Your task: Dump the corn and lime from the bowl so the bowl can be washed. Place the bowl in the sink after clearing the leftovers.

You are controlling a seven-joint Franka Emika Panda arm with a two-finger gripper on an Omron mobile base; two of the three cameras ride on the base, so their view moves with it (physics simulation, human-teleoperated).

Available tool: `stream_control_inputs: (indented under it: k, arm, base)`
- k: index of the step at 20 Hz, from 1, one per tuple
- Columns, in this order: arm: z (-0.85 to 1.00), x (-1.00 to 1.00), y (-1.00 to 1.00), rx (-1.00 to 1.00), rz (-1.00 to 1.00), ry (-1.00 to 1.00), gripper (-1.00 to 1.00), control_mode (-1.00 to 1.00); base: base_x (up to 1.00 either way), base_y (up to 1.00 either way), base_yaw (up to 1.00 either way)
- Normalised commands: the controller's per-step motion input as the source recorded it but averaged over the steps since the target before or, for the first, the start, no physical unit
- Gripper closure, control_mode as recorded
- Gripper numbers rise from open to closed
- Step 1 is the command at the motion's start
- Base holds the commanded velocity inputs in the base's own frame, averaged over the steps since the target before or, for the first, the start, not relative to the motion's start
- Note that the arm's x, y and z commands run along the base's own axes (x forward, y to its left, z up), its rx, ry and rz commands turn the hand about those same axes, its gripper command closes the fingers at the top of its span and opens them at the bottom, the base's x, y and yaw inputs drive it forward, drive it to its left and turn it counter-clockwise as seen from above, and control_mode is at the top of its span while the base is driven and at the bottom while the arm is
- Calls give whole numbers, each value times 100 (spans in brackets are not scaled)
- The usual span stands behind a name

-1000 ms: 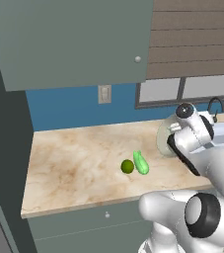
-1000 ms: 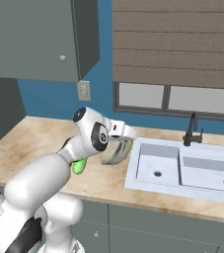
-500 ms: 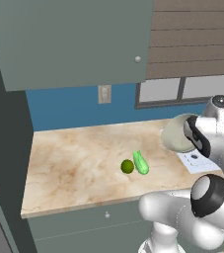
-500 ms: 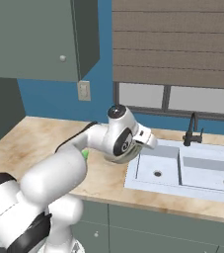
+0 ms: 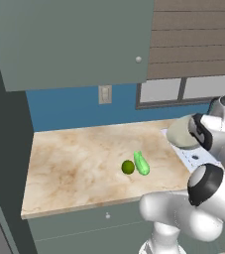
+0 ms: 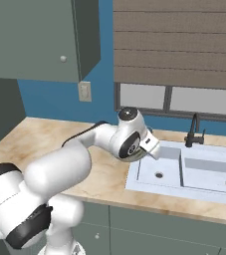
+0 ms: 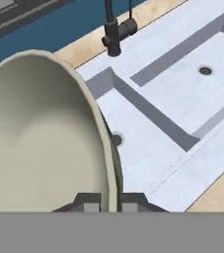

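Centre of the left base view: lime [image 5: 128, 167] touching corn [image 5: 142, 162] on the counter [image 5: 74, 163]. Right: arm bent forward, gripper [image 7: 110, 201] pinched on the tilted bowl's [image 7: 39, 143] rim, apparently over the sink's [image 7: 182, 104] left edge.

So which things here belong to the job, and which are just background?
Job:
bowl, held on edge between the fingers
corn and lime, on the counter
sink

Background:
faucet
wall outlet
upper cabinet
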Motion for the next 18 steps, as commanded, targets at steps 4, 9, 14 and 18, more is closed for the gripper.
stream_control_inputs:
  k: [4,9,14,18]
  arm:
    - [-1,-26,-32,41,-45,-3,100,-100]
    - [-11,-43,-10,51,-49,-14,100,-100]
    - [-10,-8,-3,31,-28,-3,100,-100]
    - [-2,1,0,2,-3,0,100,-100]
  base:
    - [0,0,0]
    - [0,0,0]
    - [0,0,0]
    - [0,0,0]
